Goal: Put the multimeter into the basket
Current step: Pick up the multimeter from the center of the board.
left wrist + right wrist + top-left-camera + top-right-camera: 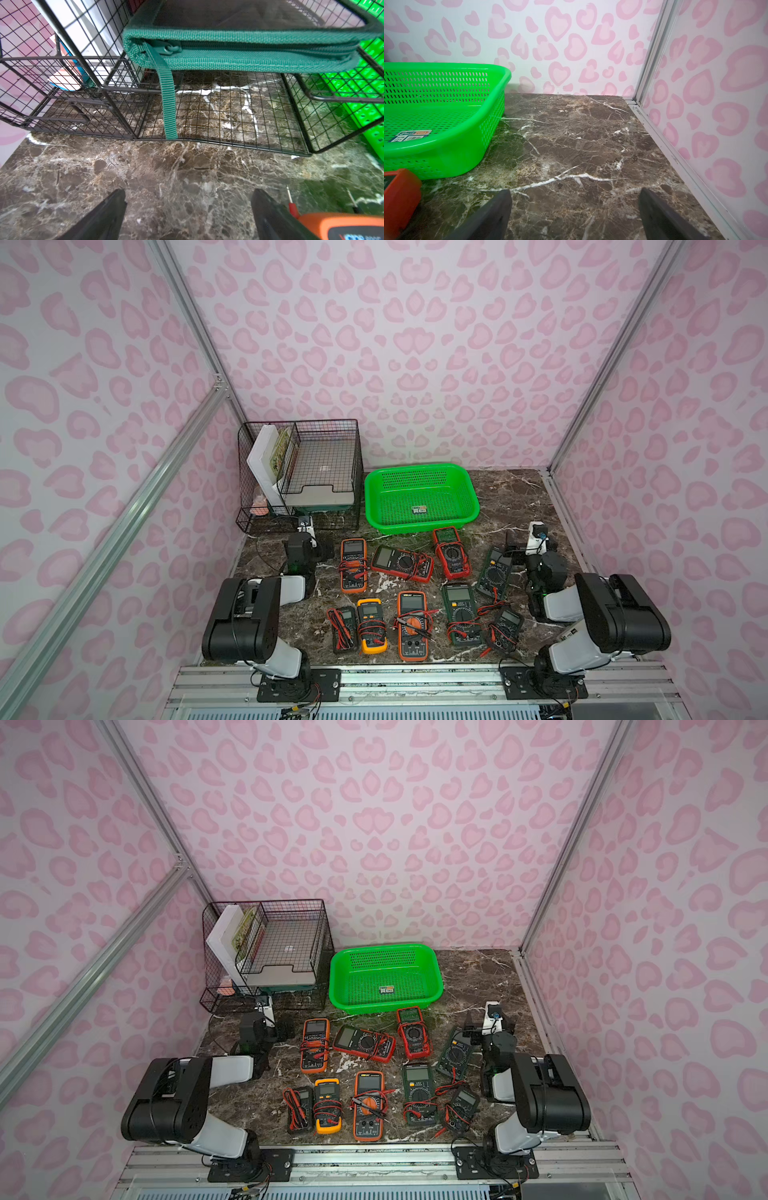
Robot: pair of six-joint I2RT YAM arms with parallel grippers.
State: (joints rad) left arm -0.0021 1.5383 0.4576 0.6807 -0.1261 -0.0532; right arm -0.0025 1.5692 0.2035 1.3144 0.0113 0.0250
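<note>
Basket point(417, 467) stands at the rear of the table point(519, 497). Nine multimeters lie on the table in front of the basket, the red multimeter point(451, 551) nearest it. Left gripper point(189, 192) and right gripper point(575, 191): jaws wide apart, gripping nothing.

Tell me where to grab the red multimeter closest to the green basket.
Come straight down from above and pinch its long sides at the screen end. The red multimeter lies flat, face up, and its leads wrap the dial end.
</note>
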